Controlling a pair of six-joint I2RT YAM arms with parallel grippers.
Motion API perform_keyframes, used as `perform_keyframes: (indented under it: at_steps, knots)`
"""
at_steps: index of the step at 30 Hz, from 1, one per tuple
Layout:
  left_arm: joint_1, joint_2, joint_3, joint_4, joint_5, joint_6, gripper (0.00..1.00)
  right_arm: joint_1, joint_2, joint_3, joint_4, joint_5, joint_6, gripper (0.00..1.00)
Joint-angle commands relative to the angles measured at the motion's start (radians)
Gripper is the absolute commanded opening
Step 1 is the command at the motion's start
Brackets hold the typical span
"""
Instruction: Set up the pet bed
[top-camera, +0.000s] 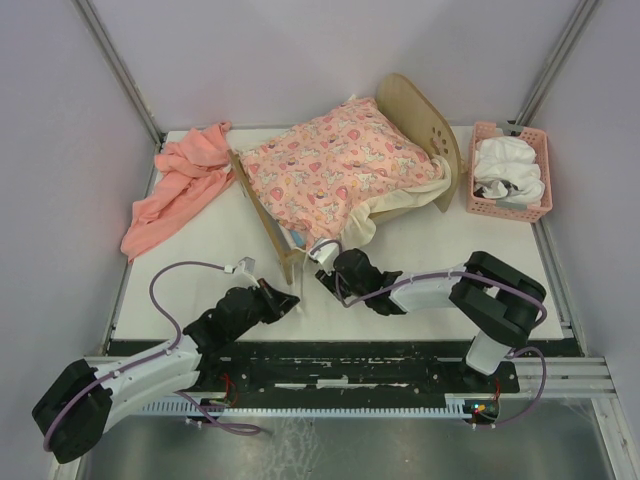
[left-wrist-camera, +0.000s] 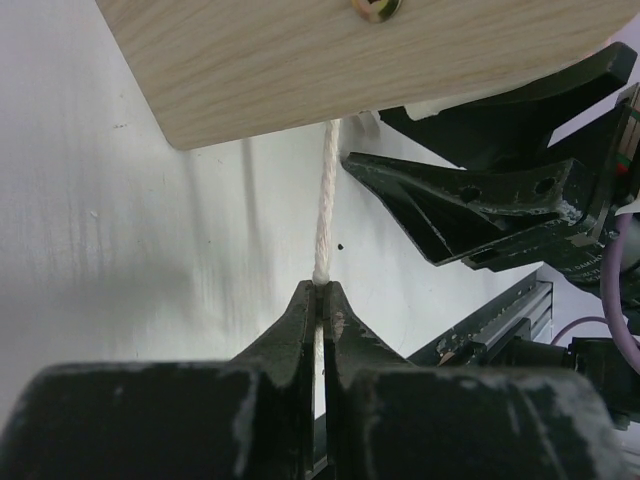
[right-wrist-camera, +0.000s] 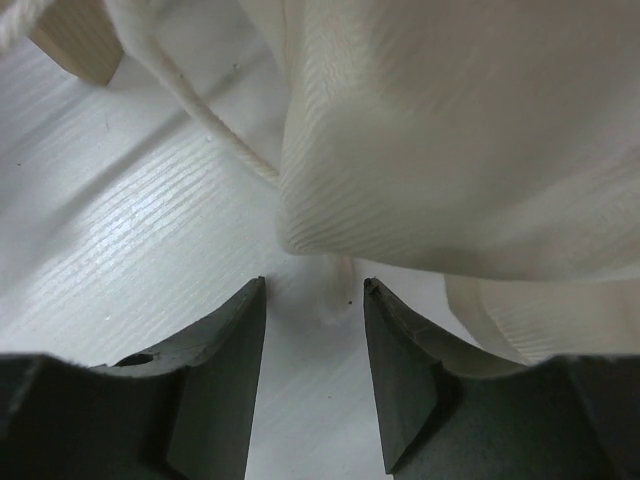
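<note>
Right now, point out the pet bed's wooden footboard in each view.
Top external: footboard left of centre, slanting toward the arms.
Left wrist: wood panel across the top.
Right wrist: only a corner, top left.
Shared landmark: the white cord, pinched in the left claw.

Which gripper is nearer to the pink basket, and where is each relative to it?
Right. The right gripper sits left of the pink basket, toward the near edge, by cream fabric on the pet bed. The left gripper is farther left, pinching a white cord.
</note>
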Motion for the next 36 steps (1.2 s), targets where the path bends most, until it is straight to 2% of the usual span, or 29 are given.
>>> perform_keyframes:
  at_steps: [1,2,3,6,7,8,13,16,22,26,30,33,36]
  knots:
    - [-0.008,0.006,0.018,0.032,0.005,0.054,0.03,-0.002,0.034,0.021,0.037,-0.035,0.058,0.51]
    - [-0.009,0.007,0.019,0.031,0.005,0.054,0.03,-0.002,0.04,0.02,0.042,-0.038,0.059,0.48]
    - [-0.01,0.006,0.019,0.031,0.005,0.054,0.03,-0.002,0.043,0.018,0.045,-0.04,0.06,0.41]
    - [-0.01,0.003,0.017,0.026,-0.001,0.056,0.03,-0.002,0.024,0.02,0.031,-0.061,0.066,0.09]
    - [-0.01,0.001,0.017,0.024,-0.003,0.058,0.03,-0.002,0.001,0.025,0.01,-0.088,0.073,0.03]
    - [-0.011,-0.001,0.019,0.019,-0.003,0.06,0.03,0.001,-0.029,0.031,-0.015,-0.123,0.08,0.02]
    - [-0.013,-0.009,0.027,0.003,-0.011,0.065,0.03,0.038,-0.192,0.053,-0.038,-0.285,0.138,0.02]
    - [-0.013,-0.004,0.034,0.001,-0.011,0.068,0.03,0.065,-0.239,0.072,-0.003,-0.307,0.173,0.02]
    - [-0.014,-0.003,0.034,0.002,-0.005,0.06,0.03,0.124,-0.161,0.195,0.075,-0.331,0.211,0.02]
    - [-0.013,-0.026,0.029,-0.005,0.0,0.047,0.03,0.156,-0.073,0.262,0.094,-0.274,0.197,0.05]
    - [-0.014,-0.058,0.032,-0.026,0.003,0.041,0.03,0.158,-0.024,0.239,0.095,-0.16,0.165,0.17]
    - [-0.014,-0.074,0.038,-0.031,0.01,0.032,0.03,0.158,-0.056,0.213,0.057,-0.13,0.114,0.35]
    - [-0.015,-0.085,0.055,-0.048,0.01,0.02,0.03,0.156,-0.144,0.17,0.007,-0.103,0.036,0.48]
